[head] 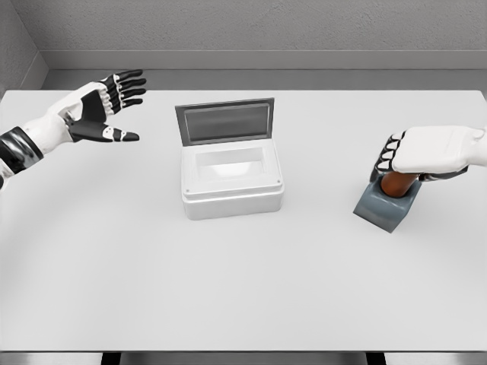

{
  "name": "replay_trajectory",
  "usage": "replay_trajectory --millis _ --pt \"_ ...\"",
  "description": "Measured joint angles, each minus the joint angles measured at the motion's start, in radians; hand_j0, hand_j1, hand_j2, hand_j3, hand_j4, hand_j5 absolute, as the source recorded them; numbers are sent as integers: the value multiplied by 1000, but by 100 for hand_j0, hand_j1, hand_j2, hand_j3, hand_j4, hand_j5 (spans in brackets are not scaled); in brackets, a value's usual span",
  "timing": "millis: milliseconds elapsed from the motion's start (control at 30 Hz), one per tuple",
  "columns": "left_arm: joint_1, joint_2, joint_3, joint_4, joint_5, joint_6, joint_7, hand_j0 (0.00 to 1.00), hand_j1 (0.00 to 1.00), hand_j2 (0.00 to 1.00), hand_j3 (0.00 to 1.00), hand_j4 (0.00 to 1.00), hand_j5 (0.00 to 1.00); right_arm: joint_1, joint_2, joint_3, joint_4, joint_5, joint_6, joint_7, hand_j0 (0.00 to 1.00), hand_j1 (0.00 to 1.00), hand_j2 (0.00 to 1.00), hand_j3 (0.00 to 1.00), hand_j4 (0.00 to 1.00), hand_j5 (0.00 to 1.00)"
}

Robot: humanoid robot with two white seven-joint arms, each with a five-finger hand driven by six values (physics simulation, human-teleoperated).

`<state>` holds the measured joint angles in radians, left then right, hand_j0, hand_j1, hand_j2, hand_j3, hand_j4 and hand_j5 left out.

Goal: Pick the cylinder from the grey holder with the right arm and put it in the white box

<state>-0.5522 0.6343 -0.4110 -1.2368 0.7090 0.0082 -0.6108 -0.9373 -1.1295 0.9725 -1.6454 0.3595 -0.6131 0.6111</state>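
A brown cylinder (399,185) stands in the grey holder (386,207) on the right side of the table. My right hand (415,156) sits on top of the cylinder, fingers curled around its upper part, which they hide. The white box (232,182) stands at the table's middle with its grey lid (225,122) raised at the back; its inside looks empty. My left hand (110,103) hovers at the far left, fingers spread, holding nothing.
The white table (243,289) stretches wide in front of the box and holder. A grey wall runs behind the table's far edge. About a hand's width of bare table separates the box from the holder.
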Motion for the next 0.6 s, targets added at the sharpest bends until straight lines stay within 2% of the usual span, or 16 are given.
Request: replay_trajectory --millis 233,600 --pt "2 1 -1 1 -15 -1 0 100 100 100 100 100 100 -3 -1 -1 -1 6 0 0 53 53 53 53 53 53" --pt "2 1 -1 0 -17 -1 0 100 100 100 100 100 100 -12 -6 -10 -8 4 0 0 48 48 48 48 48 48"
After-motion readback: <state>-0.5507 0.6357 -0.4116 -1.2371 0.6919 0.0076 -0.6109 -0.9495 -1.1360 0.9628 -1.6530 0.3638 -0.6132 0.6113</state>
